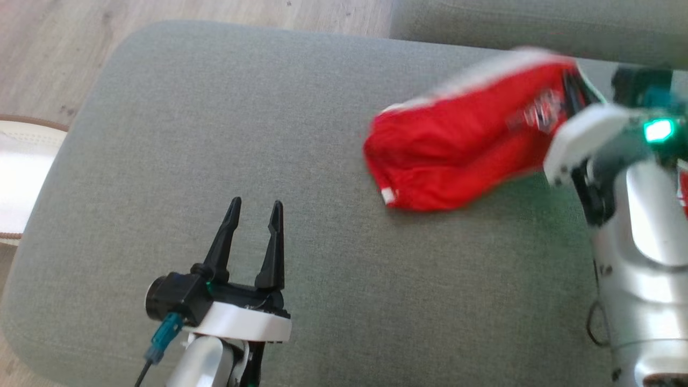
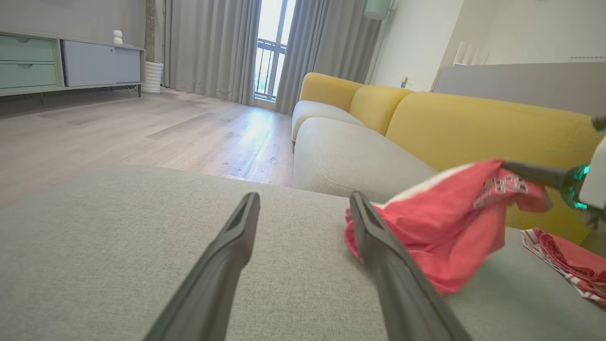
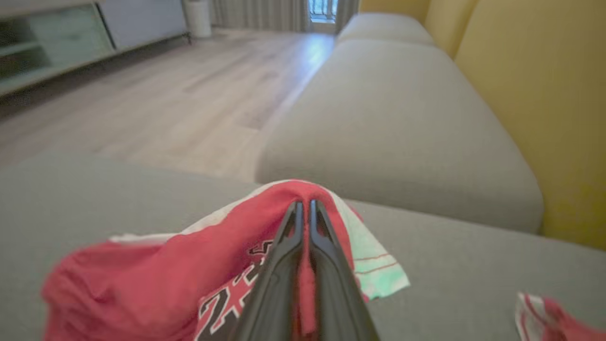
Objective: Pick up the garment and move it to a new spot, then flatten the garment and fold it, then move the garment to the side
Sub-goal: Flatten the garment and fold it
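Observation:
The garment (image 1: 457, 156) is a pair of red shorts with white trim and black-and-white lettering, blurred with motion, hanging over the right of the grey cushion (image 1: 269, 134). My right gripper (image 3: 305, 206) is shut on a fold of the garment (image 3: 156, 274), red cloth pinched between its fingers. From the left wrist view the garment (image 2: 440, 227) hangs to the right with the right gripper's dark fingers (image 2: 530, 173) clamped on its top. My left gripper (image 1: 253, 210) stands open near the cushion's front, nothing between its fingers (image 2: 378, 237), well left of the garment.
A second red-and-white striped cloth (image 2: 568, 263) lies on the cushion at the far right. A yellow sofa back (image 2: 473, 128) rises behind it. Wooden floor (image 1: 54, 48) lies beyond the cushion's left and far edges, with a pale rug (image 1: 24, 172) at the left.

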You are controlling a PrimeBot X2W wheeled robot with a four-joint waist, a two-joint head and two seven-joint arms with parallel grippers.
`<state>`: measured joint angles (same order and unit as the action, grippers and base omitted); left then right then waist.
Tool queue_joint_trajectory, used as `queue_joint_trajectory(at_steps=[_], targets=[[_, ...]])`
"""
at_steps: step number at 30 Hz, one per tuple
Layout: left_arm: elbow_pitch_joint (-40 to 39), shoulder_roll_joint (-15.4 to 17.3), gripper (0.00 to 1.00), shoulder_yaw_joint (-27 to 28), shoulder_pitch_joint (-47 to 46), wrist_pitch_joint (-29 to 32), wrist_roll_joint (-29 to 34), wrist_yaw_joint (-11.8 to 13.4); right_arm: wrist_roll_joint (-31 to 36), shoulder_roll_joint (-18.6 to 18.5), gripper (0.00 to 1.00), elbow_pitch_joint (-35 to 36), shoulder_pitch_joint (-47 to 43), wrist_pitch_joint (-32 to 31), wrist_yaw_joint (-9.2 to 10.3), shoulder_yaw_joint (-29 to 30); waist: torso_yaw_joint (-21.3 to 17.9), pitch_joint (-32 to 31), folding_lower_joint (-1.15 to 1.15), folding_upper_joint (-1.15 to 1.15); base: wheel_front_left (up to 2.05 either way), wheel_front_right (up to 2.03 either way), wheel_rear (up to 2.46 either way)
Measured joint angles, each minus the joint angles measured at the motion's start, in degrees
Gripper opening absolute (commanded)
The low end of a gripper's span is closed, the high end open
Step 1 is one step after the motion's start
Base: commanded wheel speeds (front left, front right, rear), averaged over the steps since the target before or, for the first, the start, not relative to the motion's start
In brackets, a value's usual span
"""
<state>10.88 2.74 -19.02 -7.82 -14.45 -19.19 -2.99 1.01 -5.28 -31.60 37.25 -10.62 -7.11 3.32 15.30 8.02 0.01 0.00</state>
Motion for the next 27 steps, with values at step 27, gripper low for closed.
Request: queue_joint_trajectory(at_steps=[27], targets=[[-1.9, 0.0, 1.00, 4.7, -1.1, 0.0, -0.5, -0.1, -10.2, 2.2, 1.00, 15.8, -28.3, 21.8, 0.01, -3.7, -13.2, -1.5, -0.01, 0.00, 0.00, 0.00, 0.00]])
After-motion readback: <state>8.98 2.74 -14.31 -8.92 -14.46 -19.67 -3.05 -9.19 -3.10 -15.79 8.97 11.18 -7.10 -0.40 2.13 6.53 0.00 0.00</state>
